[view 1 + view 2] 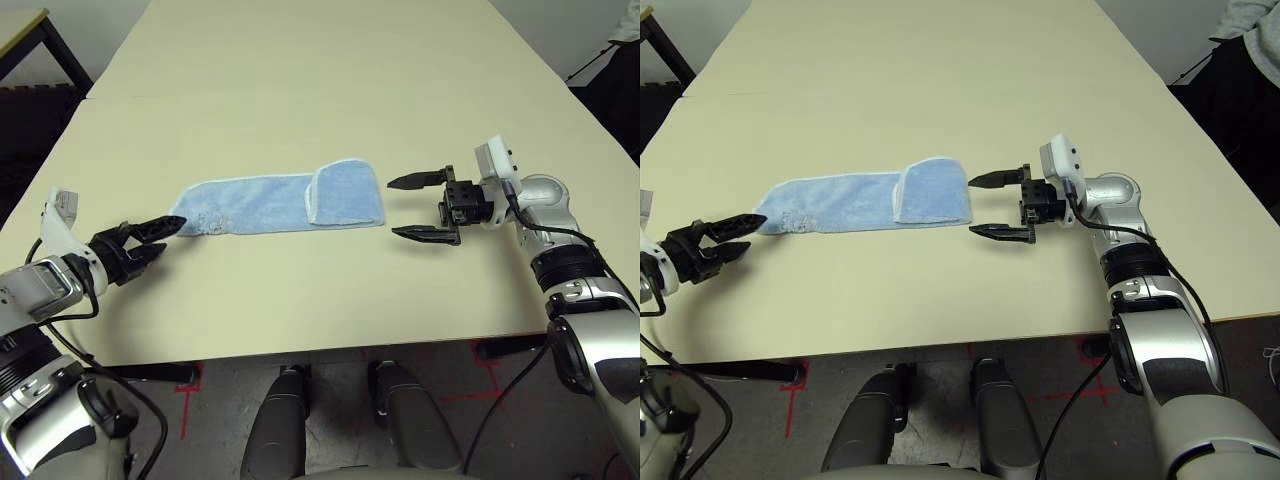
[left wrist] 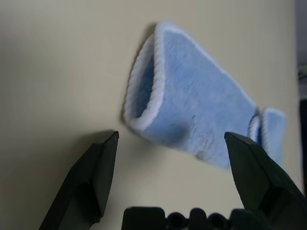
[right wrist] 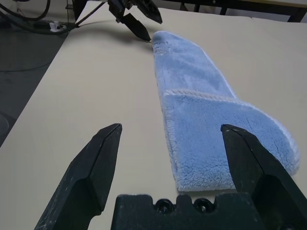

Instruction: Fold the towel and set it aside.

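Blue and soft, one small terry towel with white edging lay in a long strip on the big pale yellow table, its right end folded back over itself. Two grippers sat beside it, holding nothing: the left gripper at its left end, fingers apart, and the right gripper near its right end, fingers wide apart.

My worktop is a big pale cream slab, with a faint seam running across it further out. Below its near edge there's grey floor with red tape marks on it. Off the far left corner sits a dark-framed table, and the far-right corner looks dark.
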Robot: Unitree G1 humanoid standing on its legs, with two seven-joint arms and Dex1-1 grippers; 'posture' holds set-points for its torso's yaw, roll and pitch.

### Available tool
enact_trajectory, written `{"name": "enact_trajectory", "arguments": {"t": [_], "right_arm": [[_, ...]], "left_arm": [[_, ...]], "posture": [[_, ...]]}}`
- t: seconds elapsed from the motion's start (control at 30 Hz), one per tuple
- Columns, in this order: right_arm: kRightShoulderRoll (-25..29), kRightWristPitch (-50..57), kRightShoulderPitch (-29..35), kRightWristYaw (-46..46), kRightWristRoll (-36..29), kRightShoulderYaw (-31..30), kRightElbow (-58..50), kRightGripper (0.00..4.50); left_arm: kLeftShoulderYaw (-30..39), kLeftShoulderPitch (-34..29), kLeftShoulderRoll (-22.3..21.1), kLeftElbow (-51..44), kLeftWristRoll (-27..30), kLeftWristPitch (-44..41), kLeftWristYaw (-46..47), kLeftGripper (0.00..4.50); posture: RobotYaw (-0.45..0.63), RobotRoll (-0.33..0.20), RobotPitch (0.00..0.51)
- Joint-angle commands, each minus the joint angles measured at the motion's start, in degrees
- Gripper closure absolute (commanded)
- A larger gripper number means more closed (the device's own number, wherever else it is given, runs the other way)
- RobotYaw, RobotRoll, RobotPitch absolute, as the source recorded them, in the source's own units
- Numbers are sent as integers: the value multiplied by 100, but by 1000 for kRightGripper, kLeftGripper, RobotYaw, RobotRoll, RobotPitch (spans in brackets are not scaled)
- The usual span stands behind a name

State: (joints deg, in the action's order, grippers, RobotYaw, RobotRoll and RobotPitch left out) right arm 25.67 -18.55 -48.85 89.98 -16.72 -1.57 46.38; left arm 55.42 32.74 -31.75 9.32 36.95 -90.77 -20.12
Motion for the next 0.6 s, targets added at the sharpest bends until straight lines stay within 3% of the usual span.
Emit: {"name": "enact_trajectory", "arguments": {"t": [0.03,0.37,0.6], "right_arm": [[56,-2,71,-14,25,32,-84,18],[77,-81,93,-9,38,37,-6,18],[64,-151,102,-6,47,37,68,18]], "left_arm": [[317,138,123,115,-85,-54,211,0],[464,319,213,346,-146,-165,487,0],[173,229,81,607,-41,-173,743,0]], "posture": [[40,0,176],[35,0,179],[36,0,178]]}}
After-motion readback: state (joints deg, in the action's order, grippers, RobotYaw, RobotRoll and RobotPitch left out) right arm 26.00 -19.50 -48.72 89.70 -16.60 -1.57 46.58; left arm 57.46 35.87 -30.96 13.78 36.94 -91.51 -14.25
